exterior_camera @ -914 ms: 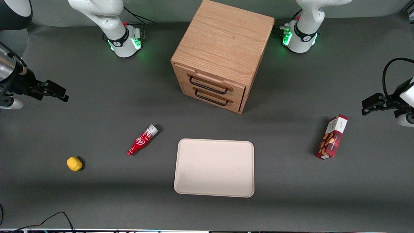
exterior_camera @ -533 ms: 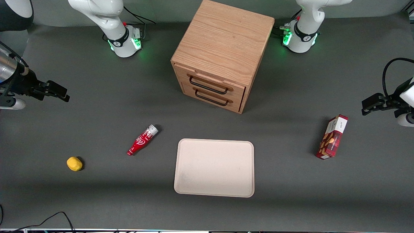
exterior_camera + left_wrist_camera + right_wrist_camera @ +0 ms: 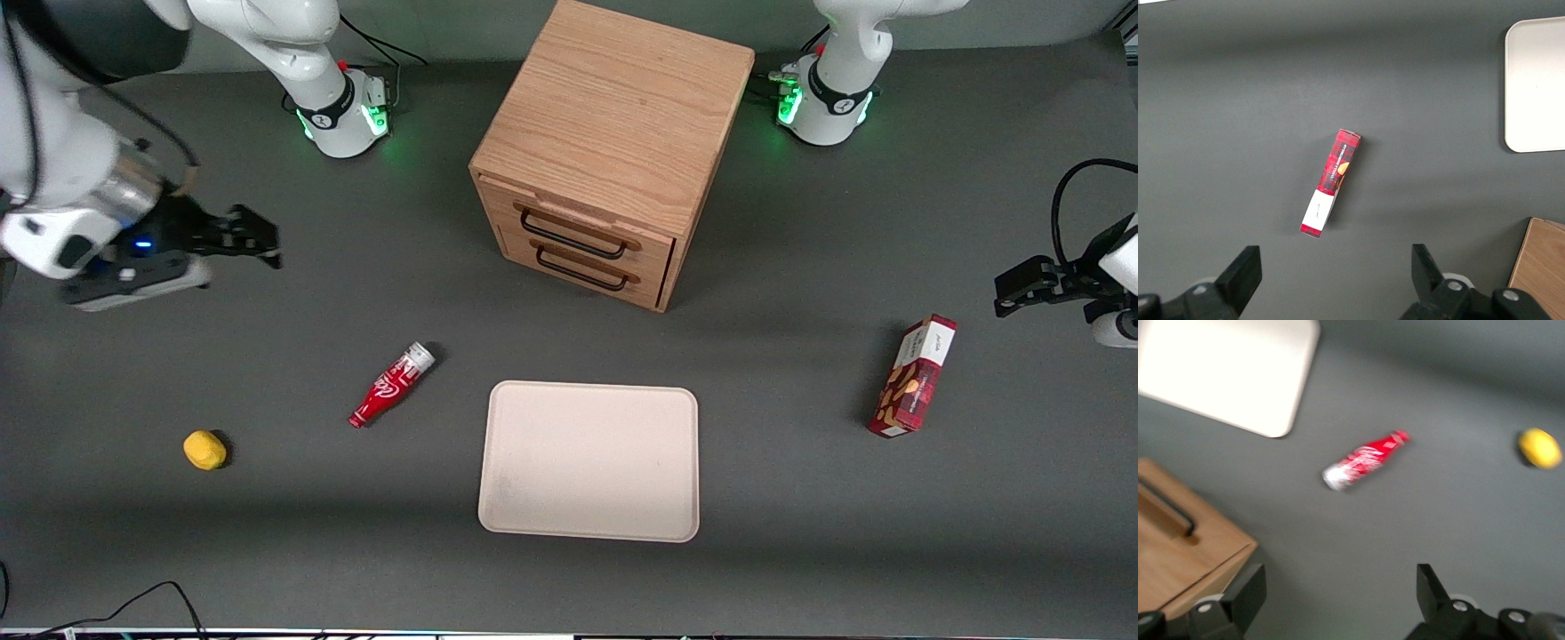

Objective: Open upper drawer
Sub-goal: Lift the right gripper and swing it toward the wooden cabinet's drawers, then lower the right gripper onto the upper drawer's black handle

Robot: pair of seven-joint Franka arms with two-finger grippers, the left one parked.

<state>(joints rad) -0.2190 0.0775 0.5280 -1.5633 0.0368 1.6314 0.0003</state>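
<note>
The upper drawer (image 3: 580,220) is the top one of two light-oak fronts on the wooden cabinet (image 3: 613,116), with a thin black wire handle (image 3: 572,236). It looks shut, above the matching bottom drawer (image 3: 582,267). My right gripper (image 3: 255,245) hangs above the table toward the working arm's end, well apart from the cabinet, fingers pointing straight down. In the right wrist view the gripper (image 3: 1338,588) is open and empty over bare table, with a cabinet corner (image 3: 1185,553) and a black handle (image 3: 1168,510) in sight.
A red bottle (image 3: 391,385) lies on the table nearer the front camera than the cabinet, a yellow lemon (image 3: 204,450) farther toward the working arm's end. A pale tray (image 3: 589,461) lies in front of the drawers. A red box (image 3: 913,376) lies toward the parked arm's end.
My right gripper has moved from the table's end in toward the cabinet, most of it in the last half second. The drawers and the loose things have not moved.
</note>
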